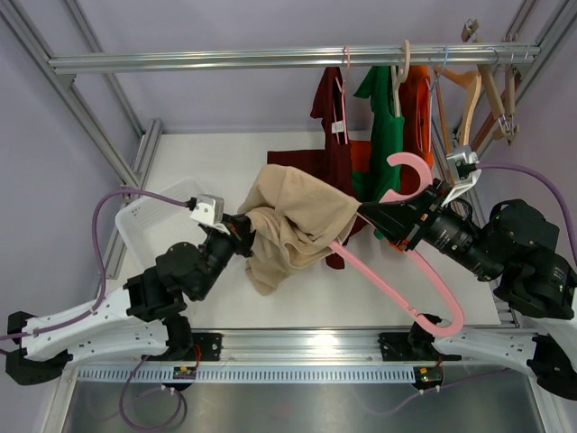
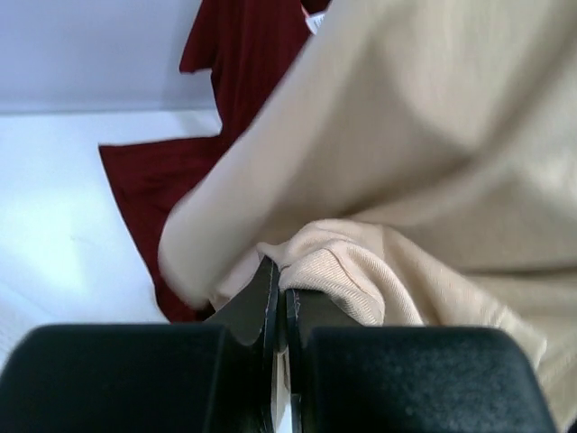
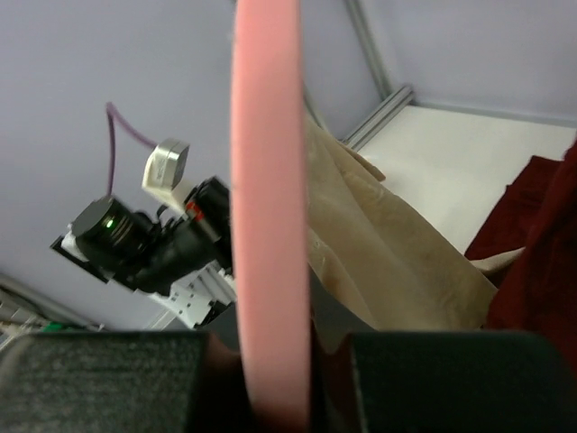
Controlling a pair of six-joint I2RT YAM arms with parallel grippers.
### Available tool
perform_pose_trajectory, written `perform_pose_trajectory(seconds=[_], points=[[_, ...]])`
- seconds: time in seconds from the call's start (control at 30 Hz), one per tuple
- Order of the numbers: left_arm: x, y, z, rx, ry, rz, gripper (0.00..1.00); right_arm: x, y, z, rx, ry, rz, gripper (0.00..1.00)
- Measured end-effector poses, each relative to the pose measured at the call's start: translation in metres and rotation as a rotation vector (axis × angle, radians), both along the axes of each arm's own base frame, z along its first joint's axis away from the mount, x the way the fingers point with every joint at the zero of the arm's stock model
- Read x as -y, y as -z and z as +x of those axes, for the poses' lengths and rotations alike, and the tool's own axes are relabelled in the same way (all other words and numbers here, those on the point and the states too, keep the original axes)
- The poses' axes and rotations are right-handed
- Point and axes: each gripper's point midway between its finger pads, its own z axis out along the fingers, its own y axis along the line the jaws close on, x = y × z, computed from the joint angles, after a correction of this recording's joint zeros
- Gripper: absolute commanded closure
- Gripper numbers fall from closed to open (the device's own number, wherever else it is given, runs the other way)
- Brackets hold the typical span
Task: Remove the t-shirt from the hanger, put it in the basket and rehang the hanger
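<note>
A beige t-shirt [image 1: 293,225] hangs bunched in the air over one end of a pink hanger [image 1: 401,293]. My left gripper [image 1: 242,236] is shut on a fold of the beige t-shirt [image 2: 361,271] at its left side. My right gripper [image 1: 379,216] is shut on the pink hanger [image 3: 269,225] near its hook [image 1: 410,171]. The hanger's free arm runs down to the right, bare of cloth. In the right wrist view the beige t-shirt [image 3: 388,253] lies just behind the hanger.
A rail [image 1: 288,59] at the back carries dark red [image 1: 332,117], green [image 1: 383,117] and orange [image 1: 416,108] garments and wooden hangers [image 1: 478,99]. A dark red shirt [image 1: 302,161] lies on the table. A clear bin [image 1: 153,221] stands at the left.
</note>
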Motion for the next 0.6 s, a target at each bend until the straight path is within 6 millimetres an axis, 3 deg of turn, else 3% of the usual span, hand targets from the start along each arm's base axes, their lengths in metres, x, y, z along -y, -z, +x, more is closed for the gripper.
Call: perform_pose_trajectory(seconds=[0.07, 0.13, 0.17, 0.23, 0.27, 0.3, 0.33, 0.5, 0.6], points=[[0.002, -0.007, 0.007, 0.033, 0.012, -0.001, 0.99, -0.002, 0.001, -0.008, -0.001, -0.041, 0.001, 1.0], [0.007, -0.016, 0.009, 0.069, 0.039, -0.007, 0.9, -0.001, 0.002, -0.013, -0.002, -0.069, 0.002, 1.0], [0.009, -0.019, 0.008, 0.087, 0.053, -0.004, 0.66, -0.001, 0.001, -0.016, 0.0, -0.081, 0.004, 1.0], [0.011, -0.026, 0.008, 0.122, 0.063, -0.001, 0.41, 0.0, 0.0, -0.023, 0.005, -0.113, 0.009, 1.0], [0.011, -0.028, 0.008, 0.141, 0.064, -0.002, 0.21, 0.001, -0.001, -0.027, 0.009, -0.129, 0.014, 1.0], [0.011, -0.031, 0.009, 0.16, 0.063, 0.002, 0.2, 0.001, -0.002, -0.031, 0.012, -0.145, 0.019, 1.0], [0.011, -0.032, 0.009, 0.173, 0.065, -0.004, 0.22, 0.001, -0.003, -0.034, 0.015, -0.161, 0.022, 1.0], [0.026, -0.035, 0.005, 0.225, 0.134, 0.024, 1.0, -0.002, -0.003, -0.04, 0.014, -0.201, 0.022, 1.0], [0.035, -0.032, 0.003, 0.235, 0.167, 0.053, 1.0, -0.001, -0.002, -0.041, 0.013, -0.202, 0.022, 1.0]])
